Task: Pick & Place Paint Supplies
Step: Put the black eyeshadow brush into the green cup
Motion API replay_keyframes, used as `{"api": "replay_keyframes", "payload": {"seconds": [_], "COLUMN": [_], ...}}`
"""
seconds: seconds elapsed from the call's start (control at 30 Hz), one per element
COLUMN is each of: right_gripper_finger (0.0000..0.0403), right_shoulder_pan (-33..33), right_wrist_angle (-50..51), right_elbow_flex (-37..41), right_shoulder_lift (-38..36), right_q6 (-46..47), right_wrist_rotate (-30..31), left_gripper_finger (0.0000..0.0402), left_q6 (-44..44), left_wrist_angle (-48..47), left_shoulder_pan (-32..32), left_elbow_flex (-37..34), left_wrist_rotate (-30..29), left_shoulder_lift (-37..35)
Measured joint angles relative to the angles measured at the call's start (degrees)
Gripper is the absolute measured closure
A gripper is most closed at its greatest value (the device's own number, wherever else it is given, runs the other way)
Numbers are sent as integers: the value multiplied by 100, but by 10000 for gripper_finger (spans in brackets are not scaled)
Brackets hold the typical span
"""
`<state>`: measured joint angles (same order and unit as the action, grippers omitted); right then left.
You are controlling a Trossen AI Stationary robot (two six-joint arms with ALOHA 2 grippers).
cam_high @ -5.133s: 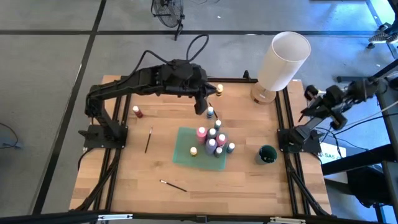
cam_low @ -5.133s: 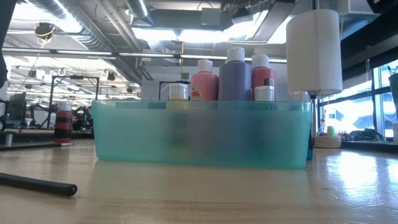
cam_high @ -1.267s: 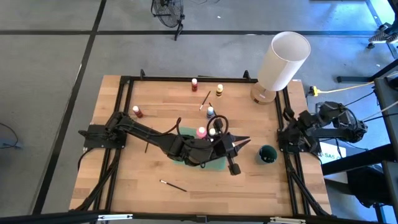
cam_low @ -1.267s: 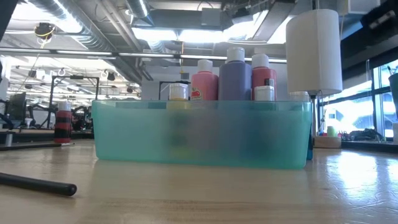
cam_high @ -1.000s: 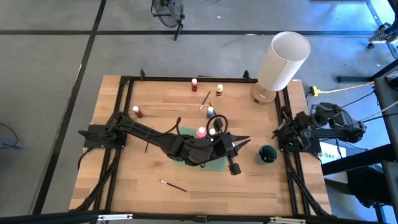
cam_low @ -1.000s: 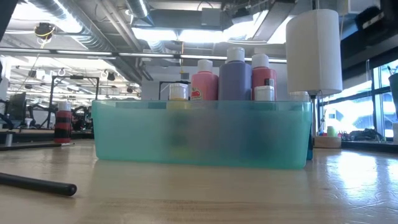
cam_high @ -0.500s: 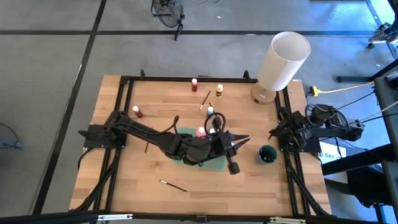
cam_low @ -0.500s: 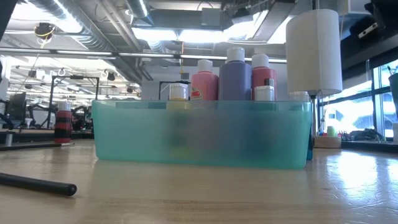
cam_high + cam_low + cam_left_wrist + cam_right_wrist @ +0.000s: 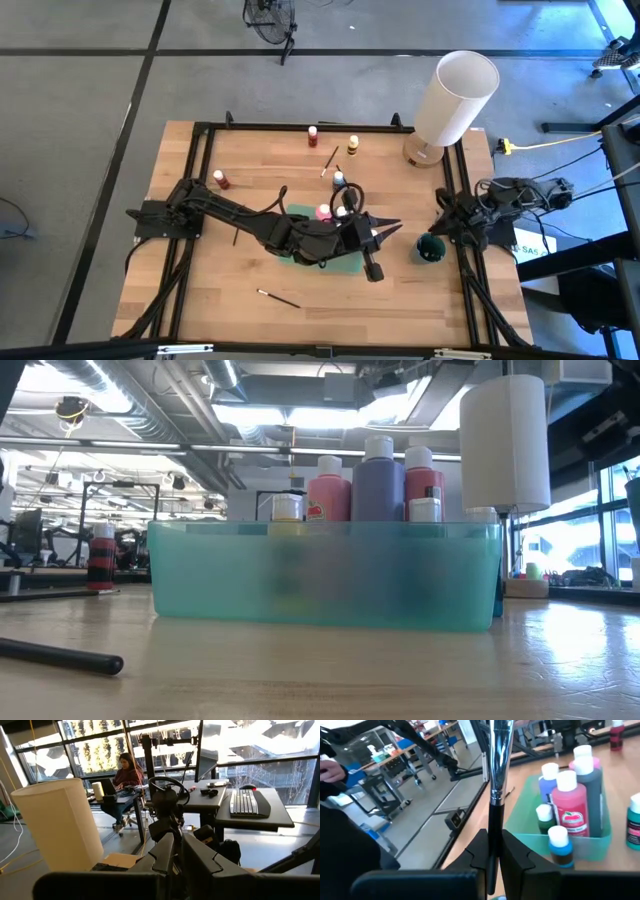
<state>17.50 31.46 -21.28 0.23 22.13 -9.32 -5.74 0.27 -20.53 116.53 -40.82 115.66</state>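
A teal tray near the table's middle holds several small paint bottles, among them pink, purple and red. My left gripper hangs shut just right of the tray, its arm stretched across it. My right gripper is near the right edge beside a dark green cup, shut on a brush. Loose bottles stand at the far side: red, yellow, blue; another red one stands left. Four brushes lie flat. My right gripper pinches the brush's black handle between its two fingers, a little behind the silver ferrule. The brush stands upright across the fingers, bristle end up. It is lifted clear of the table.
A tall white cylinder stands on a wooden base at the far right corner. Black frame rails run along the table's edges. A person sits at a desk in the room beyond. Bare wood lies at the near side.
My right arm has swung in from beyond the table's right edge toward the left, bringing its gripper down near the dark green cup. The left arm has moved over the tray.
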Motion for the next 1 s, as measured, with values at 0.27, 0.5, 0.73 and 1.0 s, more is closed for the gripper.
{"api": "replay_keyframes", "payload": {"seconds": [0.27, 0.5, 0.73, 1.0], "right_gripper_finger": [379, 379, 379, 379], "right_shoulder_pan": [886, 1712, 2424, 2994], "right_wrist_angle": [-1044, -1103, -457, -474], "right_elbow_flex": [709, 801, 798, 798], "right_shoulder_lift": [0, 2, 2, 2], "right_q6": [110, -181, -20, 0], "right_wrist_rotate": [804, 1773, 2744, 3586], "left_gripper_finger": [371, 371, 371, 371], "left_q6": [31, 44, 66, 252], "left_wrist_angle": [-115, -192, -195, -352], "left_shoulder_pan": [0, 0, 0, 0], "left_elbow_flex": [0, 0, 0, 0], "left_wrist_rotate": [0, 2, 304, 343], "left_shoulder_lift": [0, 0, 0, 0]}}
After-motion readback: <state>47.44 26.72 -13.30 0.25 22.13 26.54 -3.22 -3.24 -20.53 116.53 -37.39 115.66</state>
